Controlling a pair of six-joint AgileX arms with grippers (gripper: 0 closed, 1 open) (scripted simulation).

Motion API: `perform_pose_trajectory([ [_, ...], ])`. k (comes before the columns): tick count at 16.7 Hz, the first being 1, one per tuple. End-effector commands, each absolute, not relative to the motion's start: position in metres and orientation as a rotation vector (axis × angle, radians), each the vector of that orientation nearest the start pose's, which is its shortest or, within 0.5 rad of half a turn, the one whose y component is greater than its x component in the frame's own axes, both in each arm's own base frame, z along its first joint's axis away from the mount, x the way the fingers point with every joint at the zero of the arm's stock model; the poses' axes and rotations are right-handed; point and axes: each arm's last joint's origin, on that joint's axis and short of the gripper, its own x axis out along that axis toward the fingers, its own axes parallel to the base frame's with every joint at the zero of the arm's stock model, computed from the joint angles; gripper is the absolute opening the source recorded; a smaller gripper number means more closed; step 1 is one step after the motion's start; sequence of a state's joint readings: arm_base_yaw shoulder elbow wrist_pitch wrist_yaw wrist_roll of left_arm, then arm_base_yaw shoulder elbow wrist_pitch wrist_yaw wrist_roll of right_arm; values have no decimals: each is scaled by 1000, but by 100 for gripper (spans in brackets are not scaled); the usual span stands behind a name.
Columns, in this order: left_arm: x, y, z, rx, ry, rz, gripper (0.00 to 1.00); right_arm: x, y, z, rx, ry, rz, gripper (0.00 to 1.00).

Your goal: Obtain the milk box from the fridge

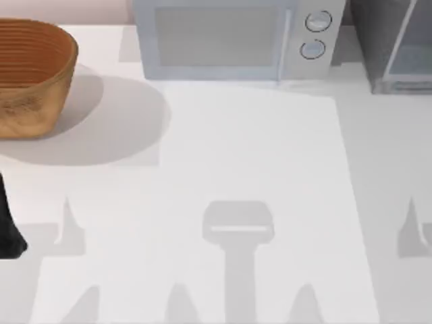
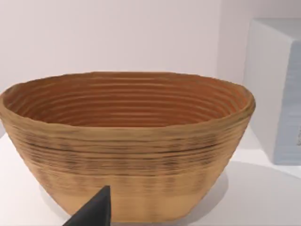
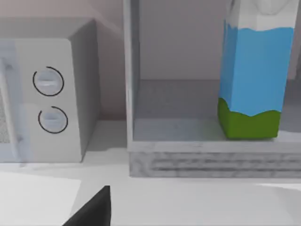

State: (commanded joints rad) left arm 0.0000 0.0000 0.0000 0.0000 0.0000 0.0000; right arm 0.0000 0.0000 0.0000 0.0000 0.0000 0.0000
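Ahead of my right jaws, past a strip of bare tabletop (image 3: pixel 197 202), the milk box (image 3: pixel 254 75) stands upright on the floor of the fridge (image 3: pixel 188 157), its long axis vertical, beside the microwave (image 3: pixel 51 94). My right arm is plainly the nearer one. My left arm (image 1: pixel 8 223) sits at the tabletop's left edge, facing the basket (image 2: pixel 127 141). Whether either pair of jaws is apart or together, I cannot tell.
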Motion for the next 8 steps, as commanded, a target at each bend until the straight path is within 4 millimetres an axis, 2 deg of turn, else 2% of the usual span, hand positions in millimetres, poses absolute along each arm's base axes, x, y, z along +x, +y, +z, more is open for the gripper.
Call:
perform_pose_trajectory([
  [4,106,-1,160,0,0,0,100,107,-2,162,0,-6,2,100],
  [8,106,-1,160,0,0,0,100,118,-8,174,-4,-35,4,100],
])
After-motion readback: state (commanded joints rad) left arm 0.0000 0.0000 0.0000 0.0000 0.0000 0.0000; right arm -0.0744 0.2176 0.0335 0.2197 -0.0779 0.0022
